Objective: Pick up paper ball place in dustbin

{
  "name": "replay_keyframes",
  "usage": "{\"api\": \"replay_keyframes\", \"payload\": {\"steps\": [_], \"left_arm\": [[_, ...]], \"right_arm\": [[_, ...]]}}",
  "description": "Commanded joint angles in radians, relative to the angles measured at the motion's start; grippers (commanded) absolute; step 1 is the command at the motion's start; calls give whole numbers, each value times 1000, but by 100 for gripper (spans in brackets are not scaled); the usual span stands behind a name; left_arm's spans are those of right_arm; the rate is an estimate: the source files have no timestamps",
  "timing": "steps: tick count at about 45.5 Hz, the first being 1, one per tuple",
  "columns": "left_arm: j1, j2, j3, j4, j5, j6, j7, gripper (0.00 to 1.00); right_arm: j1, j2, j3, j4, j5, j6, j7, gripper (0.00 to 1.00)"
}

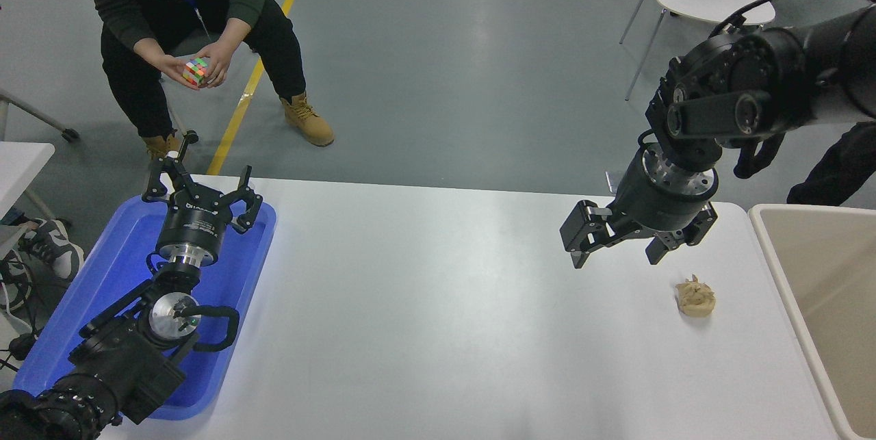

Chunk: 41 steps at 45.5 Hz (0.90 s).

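Hovering with fingers (578, 259) spread wide and empty, right gripper (619, 254) needs to drop toward four o'clock, straddle the paper ball (695, 297) lying on the tabletop (438, 303), then carry it toward three o'clock into the dustbin (787, 276); left gripper (202, 197) parked over the blue tray (102, 276).

From my station the feed is bright and evenly lit from overhead. The floor (479, 50) at upper centre carries a pale sheen, and the white table (438, 303) shows soft glare mid-frame. Shadows are faint. Focus is sharp throughout; straight edges bow slightly near the frame's borders.
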Motion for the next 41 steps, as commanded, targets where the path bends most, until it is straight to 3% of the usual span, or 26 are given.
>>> {"api": "replay_keyframes", "payload": {"steps": [1,23,41], "left_arm": [[0,0,0,0,1,0,0,100],[0,-1,0,0,2,0,2,100],[0,-1,0,0,2,0,2,100]], "right_arm": [[-4,4,1,-5,-4,-9,0,100],[-10,5,0,-5,-7,-31,2,100],[-123,-39,-13,-43,-130,-175,8,100]]}}
